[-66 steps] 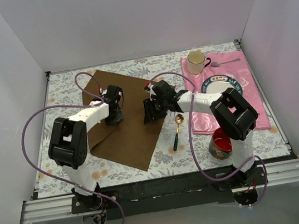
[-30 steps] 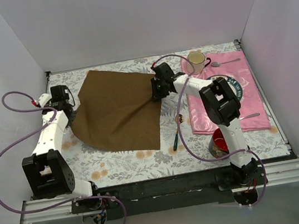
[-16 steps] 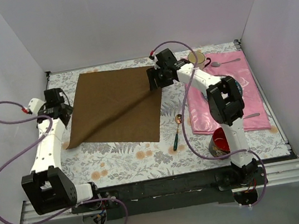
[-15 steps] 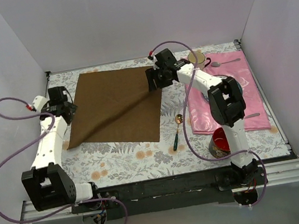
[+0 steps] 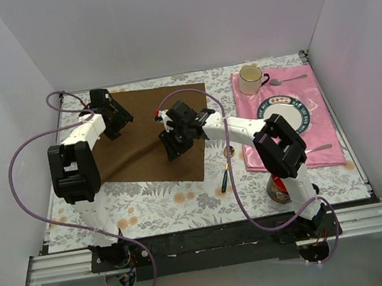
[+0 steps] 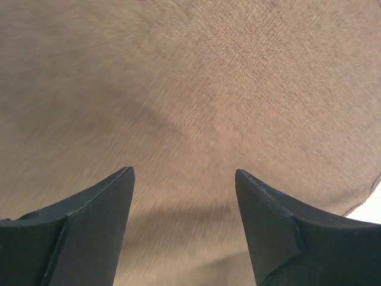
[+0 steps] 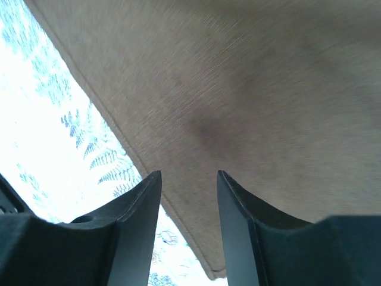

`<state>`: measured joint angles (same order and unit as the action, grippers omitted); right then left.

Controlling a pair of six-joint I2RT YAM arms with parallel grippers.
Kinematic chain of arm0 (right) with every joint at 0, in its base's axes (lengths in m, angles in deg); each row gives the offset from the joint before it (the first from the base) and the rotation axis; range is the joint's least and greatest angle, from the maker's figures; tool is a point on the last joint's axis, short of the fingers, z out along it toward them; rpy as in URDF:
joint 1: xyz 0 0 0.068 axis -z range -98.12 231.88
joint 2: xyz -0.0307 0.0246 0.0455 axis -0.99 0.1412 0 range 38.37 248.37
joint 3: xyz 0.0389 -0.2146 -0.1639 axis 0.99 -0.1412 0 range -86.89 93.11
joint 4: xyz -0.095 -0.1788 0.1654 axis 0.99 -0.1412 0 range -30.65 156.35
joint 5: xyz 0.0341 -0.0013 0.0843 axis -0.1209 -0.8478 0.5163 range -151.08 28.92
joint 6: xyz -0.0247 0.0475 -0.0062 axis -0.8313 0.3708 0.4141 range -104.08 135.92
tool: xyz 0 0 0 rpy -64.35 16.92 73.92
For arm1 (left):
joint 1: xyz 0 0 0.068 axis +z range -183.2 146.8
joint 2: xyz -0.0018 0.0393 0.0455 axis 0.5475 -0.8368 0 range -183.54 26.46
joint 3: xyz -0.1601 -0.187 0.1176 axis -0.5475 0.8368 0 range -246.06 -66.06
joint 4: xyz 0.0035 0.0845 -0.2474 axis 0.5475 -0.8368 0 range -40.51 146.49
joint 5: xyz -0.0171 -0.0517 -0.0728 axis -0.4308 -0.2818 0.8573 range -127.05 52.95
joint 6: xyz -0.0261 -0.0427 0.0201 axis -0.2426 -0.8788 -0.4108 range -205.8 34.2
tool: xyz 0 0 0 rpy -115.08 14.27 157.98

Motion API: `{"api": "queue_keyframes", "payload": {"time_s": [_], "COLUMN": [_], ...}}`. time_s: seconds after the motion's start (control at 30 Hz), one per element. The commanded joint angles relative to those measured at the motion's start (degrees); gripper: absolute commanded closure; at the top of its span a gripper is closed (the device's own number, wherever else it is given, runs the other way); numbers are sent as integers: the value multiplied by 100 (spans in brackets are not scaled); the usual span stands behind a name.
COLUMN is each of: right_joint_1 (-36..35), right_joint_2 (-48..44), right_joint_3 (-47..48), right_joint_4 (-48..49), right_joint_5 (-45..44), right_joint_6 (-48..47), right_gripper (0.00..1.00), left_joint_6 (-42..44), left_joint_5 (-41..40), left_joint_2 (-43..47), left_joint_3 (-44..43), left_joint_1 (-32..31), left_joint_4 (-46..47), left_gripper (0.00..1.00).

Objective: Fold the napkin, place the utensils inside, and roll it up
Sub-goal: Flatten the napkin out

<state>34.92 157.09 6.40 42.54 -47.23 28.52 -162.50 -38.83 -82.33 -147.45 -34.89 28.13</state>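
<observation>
My left pincer gapes wide, my right pincer narrower, both empty above the spread napkin.

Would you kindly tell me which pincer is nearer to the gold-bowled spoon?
Right. The right pincer hangs over the napkin's near right area, with the gold-bowled spoon just beyond that edge. The left pincer is over the far left corner.

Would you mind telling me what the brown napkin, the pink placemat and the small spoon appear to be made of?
The napkin looks like woven cloth, matte; the wrist views show a fine weave. The placemat is glossy with wrinkled highlights, perhaps satin-like fabric or plastic. The spoon is likely metal, with a glinting gold bowl and a dark blue-green handle, possibly coated.
</observation>
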Motion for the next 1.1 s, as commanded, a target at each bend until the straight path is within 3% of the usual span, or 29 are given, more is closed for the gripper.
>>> {"api": "queue_keyframes", "payload": {"time_s": [0.0,0.33,0.73,0.93,1.07], "right_joint_1": [-129,-226,108,170,108], "right_joint_2": [73,-472,-1332,-1378,-1386], "right_joint_3": [-119,-1586,-2798,-2467,-1990], "right_joint_4": [132,342,8,141,156], "right_joint_5": [-277,-804,-1578,-1060,-858], "right_joint_6": [-144,-109,-64,-232,-4], "right_gripper": [51,52,52,50,42], "left_joint_6": [86,-134,-301,-433,-257], "left_joint_5": [450,258,-51,108,-375], "left_joint_2": [-422,-986,-960,-670,-99], "left_joint_3": [-526,-835,-774,-616,-397], "left_joint_1": [29,46,99,82,2], "left_joint_4": [182,129,111,129,-117], "left_gripper": [32,30,27,28,25]}}
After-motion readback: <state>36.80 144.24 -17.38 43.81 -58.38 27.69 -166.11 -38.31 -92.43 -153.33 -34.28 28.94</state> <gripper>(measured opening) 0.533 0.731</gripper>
